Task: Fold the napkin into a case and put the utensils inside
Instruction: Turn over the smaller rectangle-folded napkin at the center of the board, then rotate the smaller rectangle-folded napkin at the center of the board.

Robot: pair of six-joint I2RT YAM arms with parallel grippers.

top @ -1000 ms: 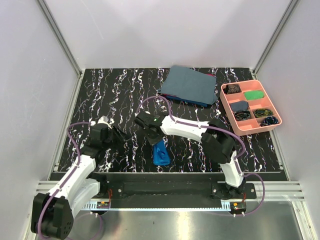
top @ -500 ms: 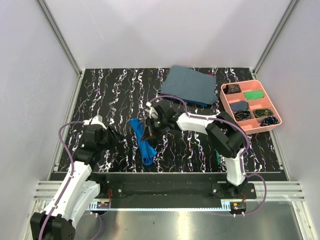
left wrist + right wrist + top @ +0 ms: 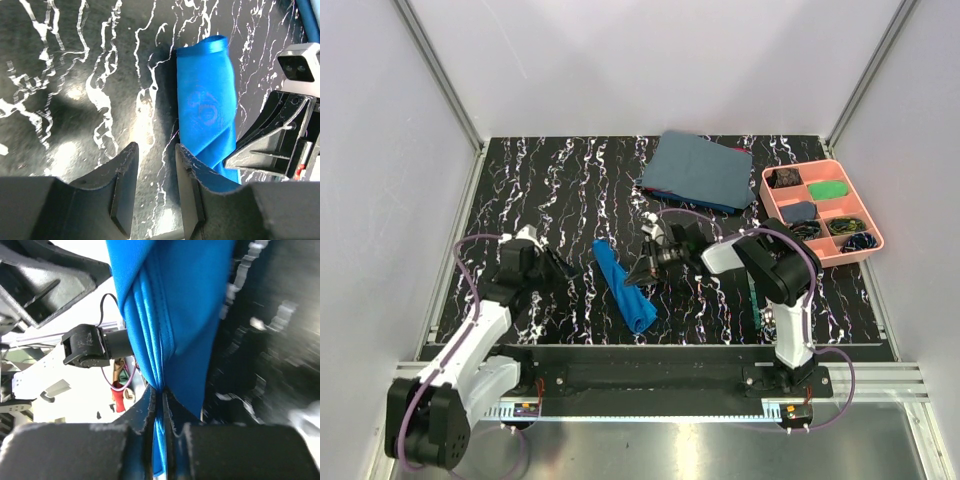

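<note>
Firstly, table (image 3: pixel 540 180): black marbled top filling the middle of the overhead frame.
Grey-blue cloth (image 3: pixel 700 168): folded, top centre.
Pink tray (image 3: pixel 830 262): compartmented, right of frame.
Napkin (image 3: pixel 623 285): bunched into a long, narrow diagonal strip, lower centre.
Right gripper (image 3: pixel 161 400): pinched tight on the napkin's gathered edge.
Left gripper (image 3: pixel 155 155): jaws narrowly apart, holding nothing, just left of the napkin.
Utensils: one thin green piece (image 3: pixel 754 300) beside the right arm, partly hidden; others not made out.
Progress: judged early; no tidy case formed, nothing loaded inside.
Markings: faint round imprint on the napkin, unreadable; no brands legible.
</note>
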